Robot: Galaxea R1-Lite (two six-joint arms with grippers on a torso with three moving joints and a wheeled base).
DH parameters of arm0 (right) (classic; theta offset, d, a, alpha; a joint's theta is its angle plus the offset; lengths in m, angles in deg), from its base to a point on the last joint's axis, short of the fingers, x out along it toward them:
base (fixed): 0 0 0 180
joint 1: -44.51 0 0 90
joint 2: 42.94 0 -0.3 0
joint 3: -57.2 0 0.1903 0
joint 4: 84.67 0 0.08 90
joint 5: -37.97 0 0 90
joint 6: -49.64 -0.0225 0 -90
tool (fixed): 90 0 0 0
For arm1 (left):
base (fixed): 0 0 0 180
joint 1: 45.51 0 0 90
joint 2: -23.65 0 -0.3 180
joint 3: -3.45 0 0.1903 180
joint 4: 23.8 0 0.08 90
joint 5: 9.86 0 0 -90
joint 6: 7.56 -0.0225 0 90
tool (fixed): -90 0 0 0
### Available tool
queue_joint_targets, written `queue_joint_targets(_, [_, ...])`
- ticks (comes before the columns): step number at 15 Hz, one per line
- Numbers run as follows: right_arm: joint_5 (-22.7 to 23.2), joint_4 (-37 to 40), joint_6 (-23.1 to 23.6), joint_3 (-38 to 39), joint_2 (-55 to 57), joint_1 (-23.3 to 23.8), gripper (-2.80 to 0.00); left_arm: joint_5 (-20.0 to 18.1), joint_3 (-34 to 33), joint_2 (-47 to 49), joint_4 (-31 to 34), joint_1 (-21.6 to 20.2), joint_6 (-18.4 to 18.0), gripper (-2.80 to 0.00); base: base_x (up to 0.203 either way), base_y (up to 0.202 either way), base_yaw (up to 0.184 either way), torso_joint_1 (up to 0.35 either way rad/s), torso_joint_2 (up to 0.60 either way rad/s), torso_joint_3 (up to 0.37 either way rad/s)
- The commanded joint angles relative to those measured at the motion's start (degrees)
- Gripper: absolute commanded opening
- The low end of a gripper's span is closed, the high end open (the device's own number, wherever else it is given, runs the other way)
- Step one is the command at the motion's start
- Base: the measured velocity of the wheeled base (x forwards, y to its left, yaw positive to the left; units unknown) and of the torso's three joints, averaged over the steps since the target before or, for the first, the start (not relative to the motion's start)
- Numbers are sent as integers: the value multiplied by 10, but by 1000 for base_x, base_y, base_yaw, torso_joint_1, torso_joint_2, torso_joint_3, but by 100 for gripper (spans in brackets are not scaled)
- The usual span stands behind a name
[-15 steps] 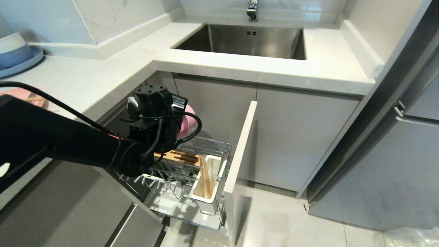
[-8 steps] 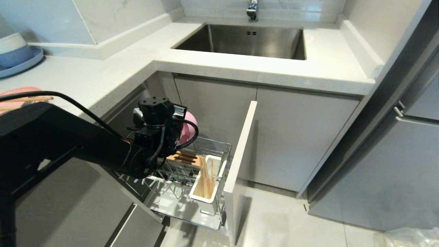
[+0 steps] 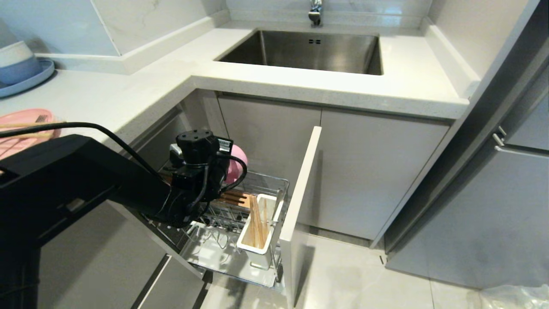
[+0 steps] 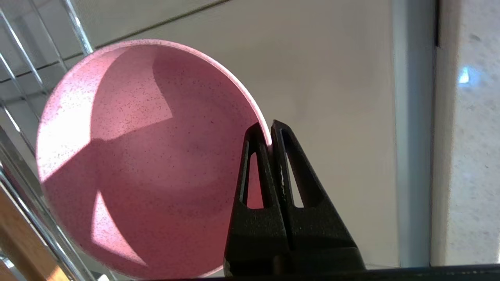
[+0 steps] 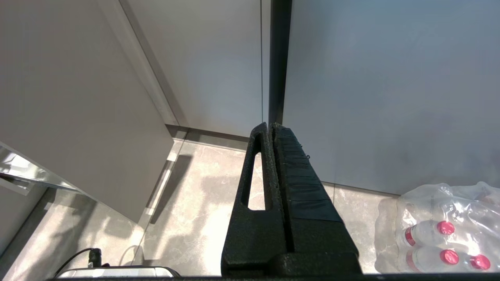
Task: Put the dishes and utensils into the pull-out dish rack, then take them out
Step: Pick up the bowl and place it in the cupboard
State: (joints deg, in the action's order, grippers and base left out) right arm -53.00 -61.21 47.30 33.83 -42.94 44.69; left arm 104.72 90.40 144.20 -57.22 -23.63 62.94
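Note:
My left gripper (image 4: 268, 134) is shut on the rim of the pink bowl (image 4: 148, 156), one finger inside and one outside. The bowl (image 3: 236, 165) hangs tilted on its side over the back of the pull-out dish rack (image 3: 274, 182), just above the slotted wooden bar (image 3: 233, 198); my wrist hides the fingertips in the head view. Chopsticks (image 3: 257, 221) stand in the white utensil holder (image 3: 257, 253). The pink plate (image 3: 25, 118) lies on the counter at far left with chopsticks (image 3: 30, 125) across it. My right gripper (image 5: 270, 127) is shut, empty, parked low over the floor.
The rack's grey door front (image 3: 300, 193) stands out into the floor space. A steel sink (image 3: 309, 49) is at the back. A blue plate with stacked bowls (image 3: 21, 68) sits far left. A pack of water bottles (image 5: 441, 230) lies on the floor at right.
My left arm has lowered and carried the pink bowl down closer to the rack. The pink plate on the counter has come into view behind the arm.

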Motion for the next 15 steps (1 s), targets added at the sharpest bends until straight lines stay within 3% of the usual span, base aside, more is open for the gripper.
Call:
queue_joint_targets(1, [0,0,0,1,0,0,-280,-3,-2,4,-7,-6,4,-280,0,0,0,0,0,0])
queue_joint_targets(15, [0,0,0,1,0,0,-280,-54,-28,17,-46,-19,56,-280,0,0,0,0,0,0])
